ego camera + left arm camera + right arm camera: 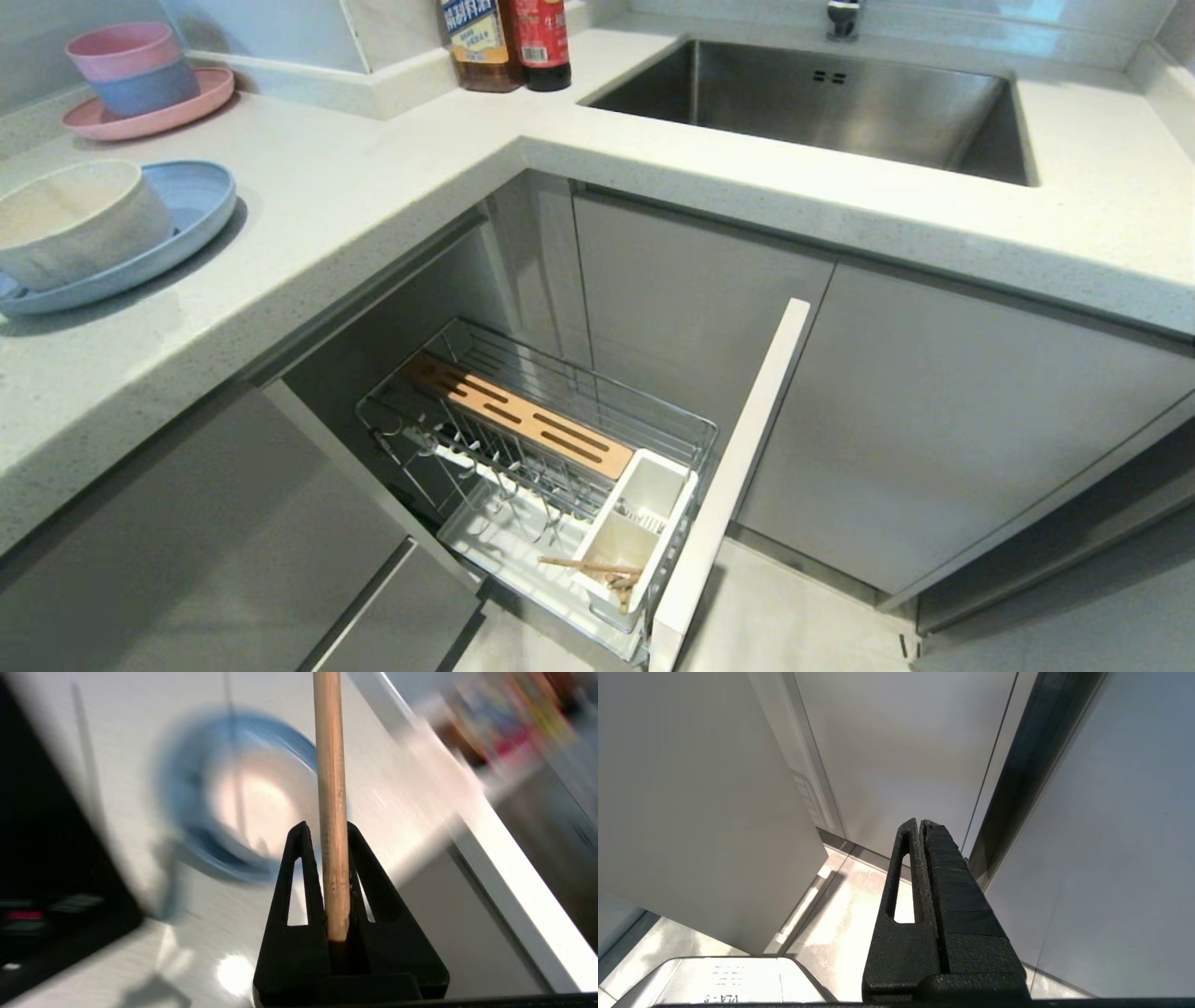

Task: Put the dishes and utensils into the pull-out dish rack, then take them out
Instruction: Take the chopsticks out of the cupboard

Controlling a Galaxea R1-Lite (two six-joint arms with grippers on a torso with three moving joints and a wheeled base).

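- The left tool [324,833] was clamped on a single wooden chopstick [331,788], the stick running straight out past its tips.
- Beyond that tool lay the pale speckled tabletop [140,961], and on it, blurred, the blue plate [187,765] with the cream bowl [252,798] sitting in it.
- From the head view, plate [191,201] and bowl [70,219] sat on the tabletop's [373,187] left wing; neither arm showed there.
- Further back stood a pink plate [210,93] carrying stacked pink and blue bowls [135,67], and two bottles [509,42] next to the steel sink [840,103].
- Below, the pull-out dish rack [560,448] stood drawn out, another chopstick [588,565] lying across its white cutlery holder [644,523].
- The right tool [922,826] hung pinched together on nothing, low among grey cabinet fronts [901,742] over a tiled floor [850,905].
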